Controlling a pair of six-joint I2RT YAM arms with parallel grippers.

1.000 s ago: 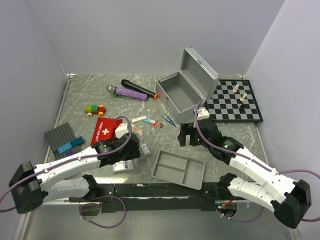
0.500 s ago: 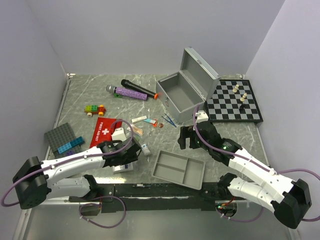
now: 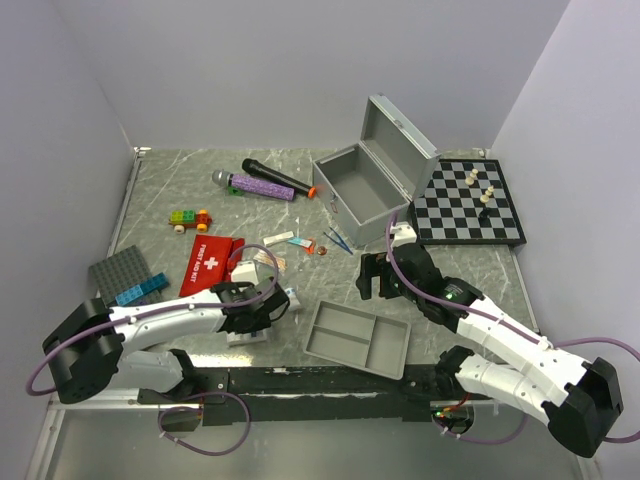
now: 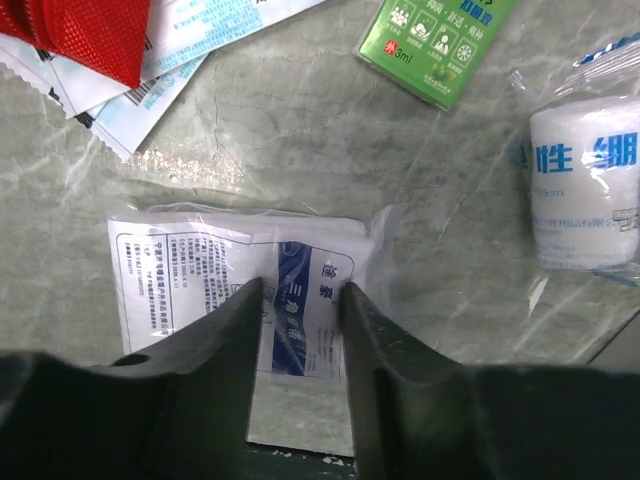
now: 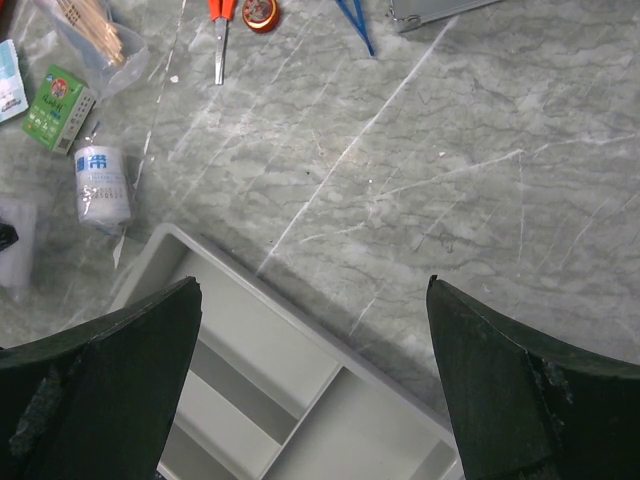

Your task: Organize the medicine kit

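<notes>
In the past second the left pincer (image 4: pixel 300 290) drops from beside the red pouch (image 3: pixel 208 262) to a white packet (image 4: pixel 190 270) on the bench (image 4: pixel 300 130), jaws narrowly parted and nothing gripped. The right pincer (image 5: pixel 313 288) hangs wide open over the tray (image 5: pixel 230 360). The open case (image 3: pixel 365 185) looks barely packed.

Grey case (image 3: pixel 352 186) stands open, lid tipped back, well beyond the right gripper (image 5: pixel 312 285). Empty divided tray (image 5: pixel 262 345) lies under it. Red pouch (image 3: pixel 212 262) lies beyond the left gripper (image 4: pixel 300 288); white packet (image 4: pixel 190 270) lies flat beneath it.
</notes>
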